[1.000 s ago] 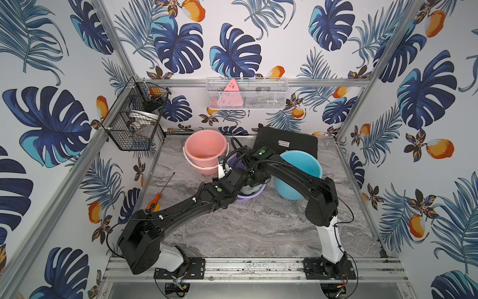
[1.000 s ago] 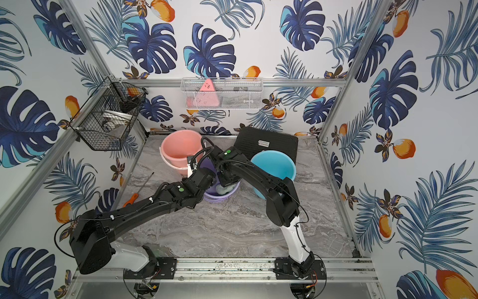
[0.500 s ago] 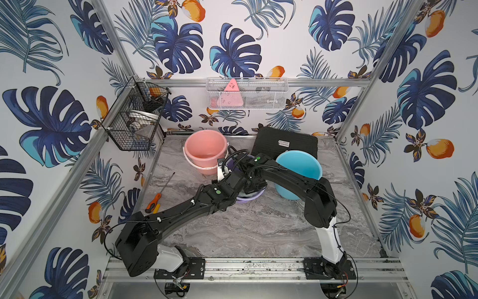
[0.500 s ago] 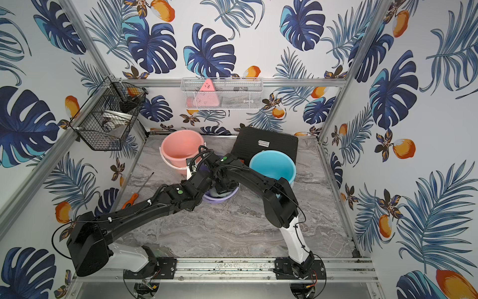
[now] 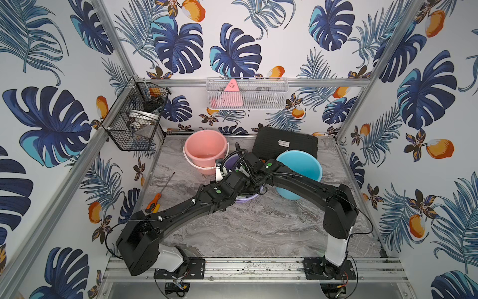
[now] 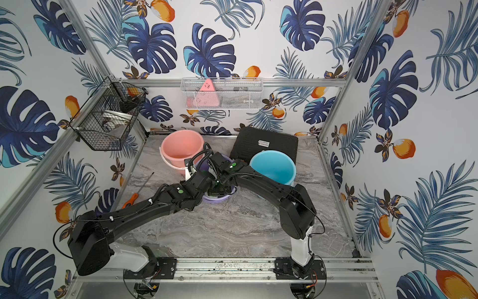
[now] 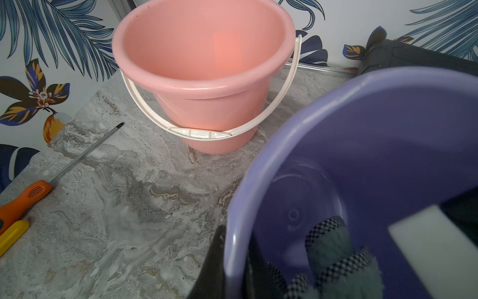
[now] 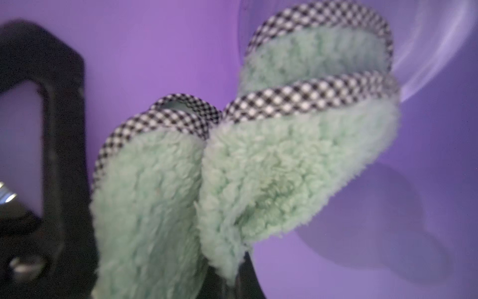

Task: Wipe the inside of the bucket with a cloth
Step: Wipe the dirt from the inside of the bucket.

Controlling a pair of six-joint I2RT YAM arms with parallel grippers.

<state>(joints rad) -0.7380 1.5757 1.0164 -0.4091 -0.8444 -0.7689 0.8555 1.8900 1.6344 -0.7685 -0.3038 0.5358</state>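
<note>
Top views first: where's the purple bucket (image 5: 247, 199)?
– In both, between the pink bucket (image 5: 205, 151) and the blue bucket (image 5: 300, 168). Both arms dip into it, hiding their grippers.
– Left wrist?
– The left gripper (image 7: 236, 233) pinches the purple rim, one finger outside, one inside. The cloth (image 7: 333, 248) sits low inside the bucket.
– Right wrist?
– Blurry, but the right gripper (image 8: 232, 282) is clenched on the mint cloth, bunched before the purple wall.

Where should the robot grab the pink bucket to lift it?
Probably the rim, from straight above, one finger inside the wall and one outside. The pink bucket stands upright with its mouth open, and its white handle hangs down around the front, with gaps at the sides where it could be hooked too.
</note>
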